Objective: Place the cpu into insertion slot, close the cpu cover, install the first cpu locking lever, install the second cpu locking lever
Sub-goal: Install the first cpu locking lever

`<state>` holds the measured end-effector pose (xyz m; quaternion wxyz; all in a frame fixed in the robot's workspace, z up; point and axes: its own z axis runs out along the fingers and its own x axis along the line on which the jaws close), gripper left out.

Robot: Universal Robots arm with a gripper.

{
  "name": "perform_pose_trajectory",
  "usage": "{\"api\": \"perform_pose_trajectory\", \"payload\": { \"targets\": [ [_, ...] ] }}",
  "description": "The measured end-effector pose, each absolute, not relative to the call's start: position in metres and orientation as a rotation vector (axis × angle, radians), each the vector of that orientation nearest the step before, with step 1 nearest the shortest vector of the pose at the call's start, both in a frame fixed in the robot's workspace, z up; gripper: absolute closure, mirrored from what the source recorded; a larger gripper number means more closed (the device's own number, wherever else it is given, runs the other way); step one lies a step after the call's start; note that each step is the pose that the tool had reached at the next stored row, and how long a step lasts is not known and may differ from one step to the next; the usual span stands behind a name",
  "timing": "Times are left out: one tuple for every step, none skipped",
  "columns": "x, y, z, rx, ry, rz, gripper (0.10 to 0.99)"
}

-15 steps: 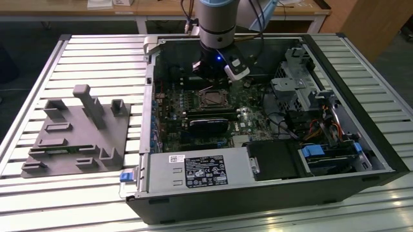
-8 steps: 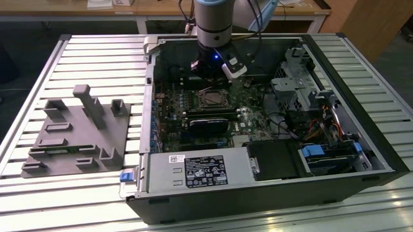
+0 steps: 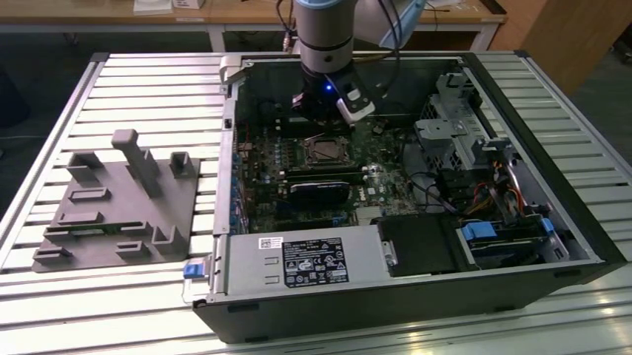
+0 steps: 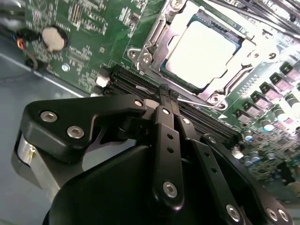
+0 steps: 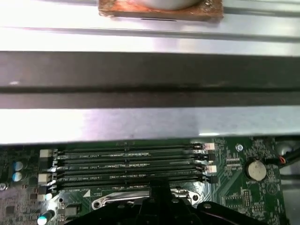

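The cpu (image 4: pixel 202 50), a square chip with a pale metal top, lies in the insertion slot (image 3: pixel 324 151) on the green motherboard. The cpu cover (image 4: pixel 157 40), a bright metal frame, lies flat around the chip. A thin locking lever (image 4: pixel 199 100) runs along the socket's edge beside the memory slots. My gripper (image 4: pixel 166 93) hangs just beyond that edge, black fingers (image 4: pixel 161 115) pressed together, tips right at one end of the lever wire; contact cannot be told. In the exterior view the gripper (image 3: pixel 321 126) stands inside the open case, just behind the socket.
Long black memory slots (image 5: pixel 126 164) lie between the socket and the case wall (image 5: pixel 150 70). A coin battery (image 5: pixel 255 169) sits on the board. The case (image 3: pixel 296 266) also holds a drive cage (image 3: pixel 454 133) and cables (image 3: pixel 493 200). A grey fixture plate (image 3: pixel 118 200) lies at the exterior view's left.
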<state>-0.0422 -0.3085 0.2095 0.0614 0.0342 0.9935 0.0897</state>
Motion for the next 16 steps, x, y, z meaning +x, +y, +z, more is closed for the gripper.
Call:
{"api": "perform_pose_trajectory", "payload": {
  "targets": [
    [-0.0422,-0.3085,0.2091,0.129,3.002,0.270,0.980],
    [-0.0427,-0.3082,0.2089,0.143,3.001,0.269,0.980],
    [-0.0435,-0.3077,0.2087,0.149,3.000,0.268,0.980],
    [-0.0443,-0.3073,0.2084,0.153,3.000,0.268,0.980],
    [-0.0449,-0.3070,0.2082,0.156,2.999,0.268,0.980],
    [-0.0454,-0.3067,0.2080,0.159,2.998,0.268,0.980],
    [-0.0459,-0.3063,0.2078,0.162,2.997,0.267,0.980],
    [-0.0464,-0.3058,0.2076,0.165,2.996,0.267,0.980],
    [-0.0468,-0.3051,0.2073,0.169,2.995,0.267,0.980],
    [-0.0469,-0.3044,0.2070,0.175,2.994,0.266,0.980],
    [-0.0470,-0.3038,0.2068,0.183,2.993,0.266,0.980],
    [-0.0470,-0.3031,0.2065,0.192,2.992,0.265,0.980],
    [-0.0470,-0.3026,0.2063,0.202,2.991,0.264,0.980],
    [-0.0470,-0.3021,0.2060,0.213,2.990,0.264,0.980],
    [-0.0470,-0.3017,0.2058,0.224,2.988,0.263,0.980],
    [-0.0470,-0.3016,0.2055,0.234,2.987,0.262,0.980]
  ]
}}
